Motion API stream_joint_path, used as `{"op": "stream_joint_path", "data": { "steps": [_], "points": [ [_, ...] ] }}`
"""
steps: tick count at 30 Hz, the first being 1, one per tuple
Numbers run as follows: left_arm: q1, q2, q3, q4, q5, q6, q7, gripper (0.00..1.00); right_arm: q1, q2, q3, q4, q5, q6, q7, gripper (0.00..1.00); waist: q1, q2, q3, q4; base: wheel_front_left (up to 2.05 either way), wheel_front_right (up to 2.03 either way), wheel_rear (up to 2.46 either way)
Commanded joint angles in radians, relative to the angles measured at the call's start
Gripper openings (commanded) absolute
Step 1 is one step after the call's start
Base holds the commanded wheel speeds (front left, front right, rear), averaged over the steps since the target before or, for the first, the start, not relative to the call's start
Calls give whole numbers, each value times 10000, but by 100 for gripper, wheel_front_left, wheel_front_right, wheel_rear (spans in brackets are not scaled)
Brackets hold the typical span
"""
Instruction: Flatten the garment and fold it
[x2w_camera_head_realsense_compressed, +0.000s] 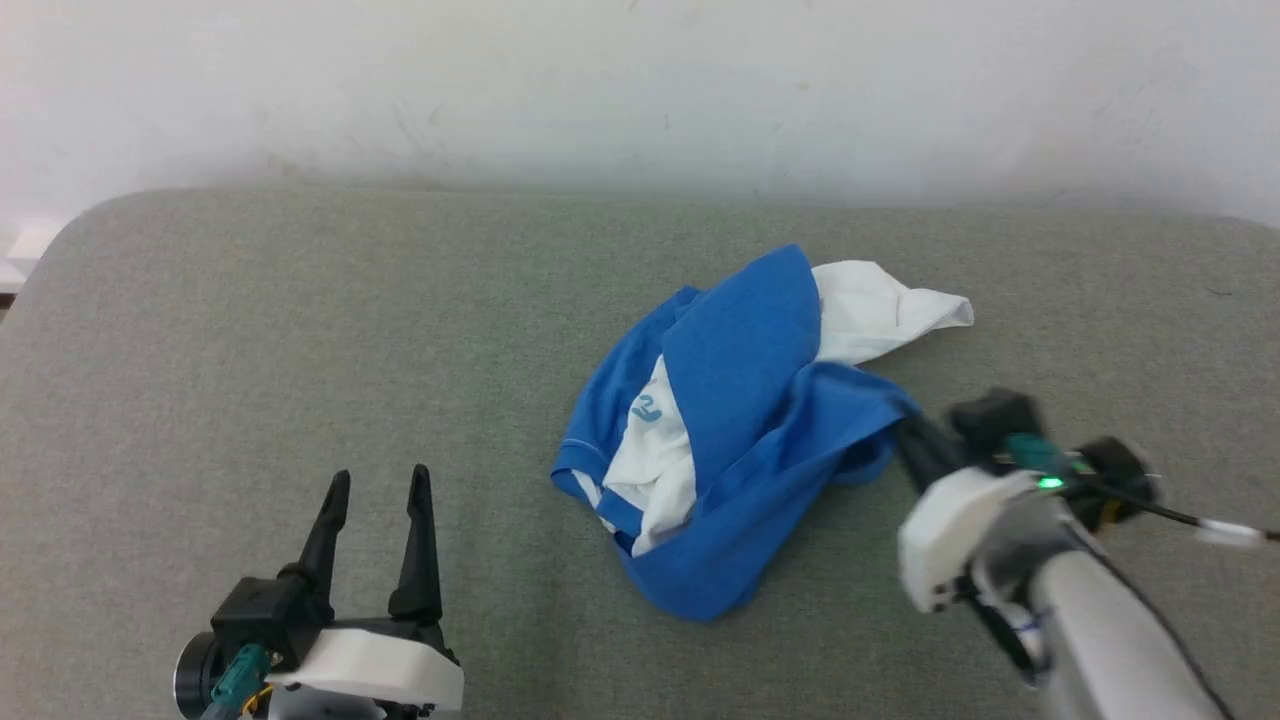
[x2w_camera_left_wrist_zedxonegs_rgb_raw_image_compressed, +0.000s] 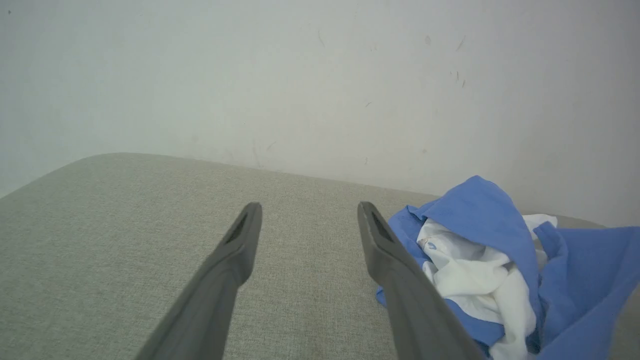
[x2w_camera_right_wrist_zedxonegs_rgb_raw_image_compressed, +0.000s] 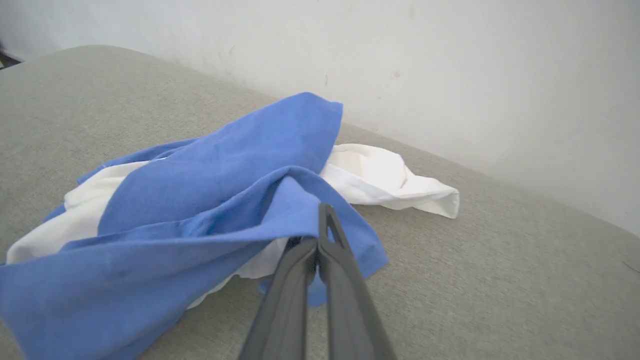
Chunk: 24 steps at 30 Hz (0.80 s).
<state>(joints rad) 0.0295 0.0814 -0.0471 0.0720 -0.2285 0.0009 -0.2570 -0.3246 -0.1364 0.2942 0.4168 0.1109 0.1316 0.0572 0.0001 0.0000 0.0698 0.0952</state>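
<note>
Item: soft white shirt with bright blue sleeves, 1 piece, crumpled in a heap right of centre on the grey-green woven cushion surface. A white flap trails toward the white wall.
Right gripper: 2 dark fingers pressed together, pinching a blue fold at the heap's right edge.
Left gripper: 2 fingers spread wide, holding nothing, over bare cushion, apart from the shirt's left side.
</note>
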Motion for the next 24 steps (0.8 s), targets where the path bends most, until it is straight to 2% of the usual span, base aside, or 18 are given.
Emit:
{"op": "stream_joint_path", "data": {
  "steps": [1,4,10,14,18,19,20,21,24],
  "points": [
    [-63,-51,62,15,94,-75,-47,100,598,-59,-878,-819,-248,-9,-88,0,-1,0,-79,-183,0,0,0],
    [-8,-84,132,-2,131,-97,-47,100,1620,40,-2419,-2356,-713,-9,88,0,-1,0,-127,-348,0,0,0],
    [64,-141,174,64,189,-176,-47,100,3910,622,-5461,-4978,-1496,-9,1205,0,-1,0,-218,-565,0,0,0],
    [102,-171,192,155,213,-215,-47,100,5051,830,-6880,-5155,-1715,-9,1871,0,-1,0,-373,-625,0,0,0],
    [143,-189,194,227,223,-248,-47,100,5502,854,-7181,-4470,-1424,-9,2243,0,-1,0,-479,-657,0,0,0],
    [158,-193,188,260,234,-266,-47,100,5575,856,-7104,-4206,-1281,-9,2301,15,-1,0,-507,-661,0,0,0],
    [170,-195,186,297,247,-280,-47,100,5555,857,-7038,-4024,-1044,-9,2192,49,-1,0,-528,-670,0,0,0],
    [178,-197,190,326,258,-287,-47,100,5548,858,-6984,-3897,-995,-9,2069,100,-1,0,-550,-680,0,0,0],
    [215,-200,222,422,283,-303,-47,100,5434,859,-6796,-3878,-675,-9,1465,100,-1,0,-617,-722,0,0,0]
  ]
}}
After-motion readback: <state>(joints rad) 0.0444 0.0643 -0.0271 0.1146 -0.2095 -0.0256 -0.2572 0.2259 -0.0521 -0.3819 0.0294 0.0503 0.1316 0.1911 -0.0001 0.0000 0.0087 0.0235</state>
